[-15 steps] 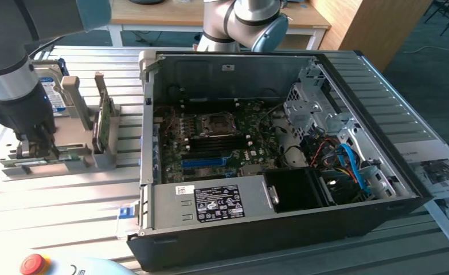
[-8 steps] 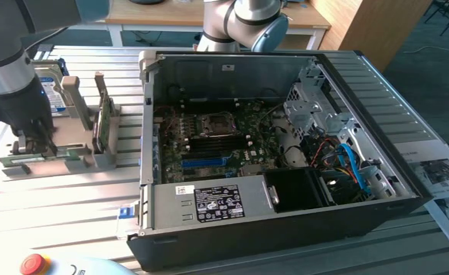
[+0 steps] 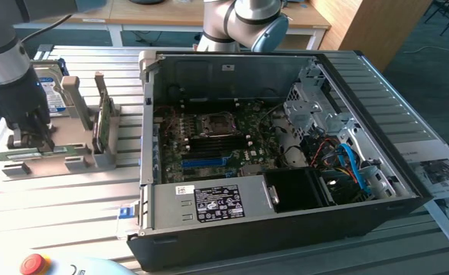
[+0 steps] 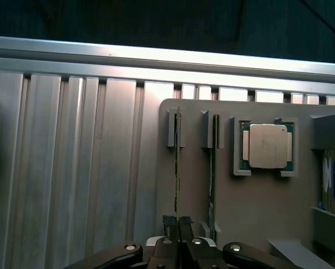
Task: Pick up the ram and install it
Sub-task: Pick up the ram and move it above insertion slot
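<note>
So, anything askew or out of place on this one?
Nothing stands out: the second stick stands straight in the holder, the CPU sits square, and the gripper pinches the ram.

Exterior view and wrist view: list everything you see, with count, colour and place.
computer case: one, black, on the table
motherboard: one, green, inside the computer case
holder: one, grey, exterior view's left
ram: one, green, on edge above holder
second stick: one, green, beside the ram
processor: one, silver, holder pocket
hard drive: one, silver, blue label, in holder
stop button: one, red, table edge
gripper: one, black, shut on the ram
</note>
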